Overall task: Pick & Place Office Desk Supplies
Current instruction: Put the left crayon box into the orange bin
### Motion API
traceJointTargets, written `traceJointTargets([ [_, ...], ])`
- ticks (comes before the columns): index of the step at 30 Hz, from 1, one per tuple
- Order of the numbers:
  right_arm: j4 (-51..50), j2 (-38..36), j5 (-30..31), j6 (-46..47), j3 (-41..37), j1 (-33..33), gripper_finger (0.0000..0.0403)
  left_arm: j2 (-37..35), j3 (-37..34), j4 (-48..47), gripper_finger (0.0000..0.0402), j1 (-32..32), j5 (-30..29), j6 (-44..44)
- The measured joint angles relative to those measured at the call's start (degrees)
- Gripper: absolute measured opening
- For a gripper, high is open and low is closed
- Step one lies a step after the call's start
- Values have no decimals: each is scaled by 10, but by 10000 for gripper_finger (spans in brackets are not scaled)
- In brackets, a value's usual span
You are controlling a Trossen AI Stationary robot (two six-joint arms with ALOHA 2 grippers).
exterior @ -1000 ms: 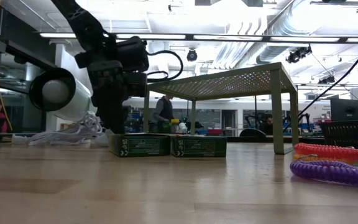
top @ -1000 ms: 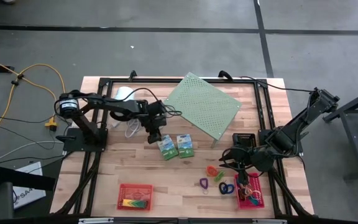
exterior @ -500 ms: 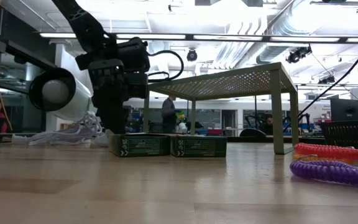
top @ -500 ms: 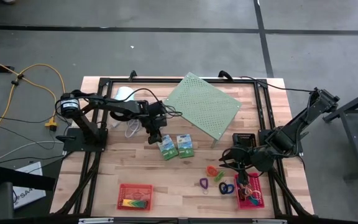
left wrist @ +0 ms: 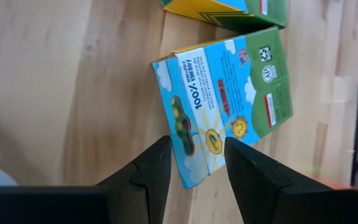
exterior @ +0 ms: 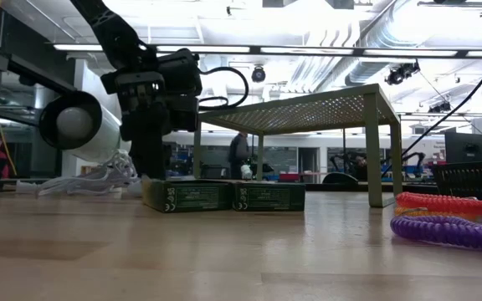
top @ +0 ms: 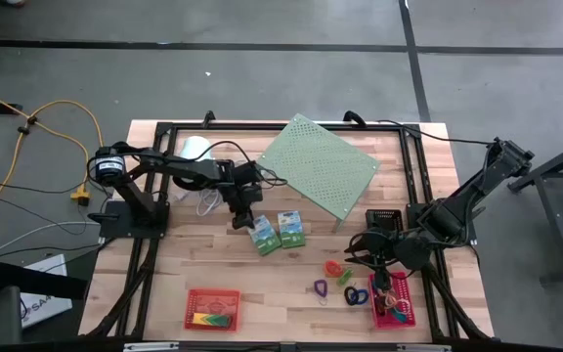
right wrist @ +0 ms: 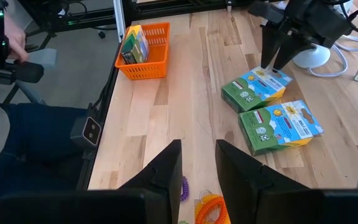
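Two green-white boxes lie flat side by side mid-table, the left box (top: 262,235) and the right box (top: 291,228). My left gripper (top: 245,213) slants down onto the left box's blue end (left wrist: 194,134) and is part open around it. My right gripper (top: 372,252) hovers open over the table's right part, near the coiled loops (top: 338,274), with nothing between its fingers (right wrist: 197,152). The red basket (top: 213,306) holds a yellow-green crayon box. The pink basket (top: 392,301) holds several small items. The black basket (top: 384,219) stands behind my right gripper. My left gripper has its part-open fingers around a corner of the left box's blue end (left wrist: 182,168). One finger (left wrist: 157,162) stands outside the short end and the other finger (left wrist: 241,168) lies at the long side. The fingers come slanting down from the table's left far side. The box stays flat on the table.
The pale green perforated shelf (top: 319,166) stands on legs just behind the boxes. The white cylinder (top: 195,149) with its cord lies at the far left. Dark frame rails (top: 413,176) run along the table's sides. Bare wood (top: 262,284) lies between the boxes and the red basket.
My left gripper has turned a little at the wrist and moved slightly over the table. The left box has swung slightly about on the table with it, its blue end shifting while it stays flat beside the other box.
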Motion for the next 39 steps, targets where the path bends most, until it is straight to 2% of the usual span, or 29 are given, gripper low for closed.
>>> traceJointTargets([
  [11,0,0,0,0,0,0,86,0,0,-28,144,-1,-5,-5],
  [39,0,0,0,0,0,0,86,14,-1,-6,144,-39,10,-11],
])
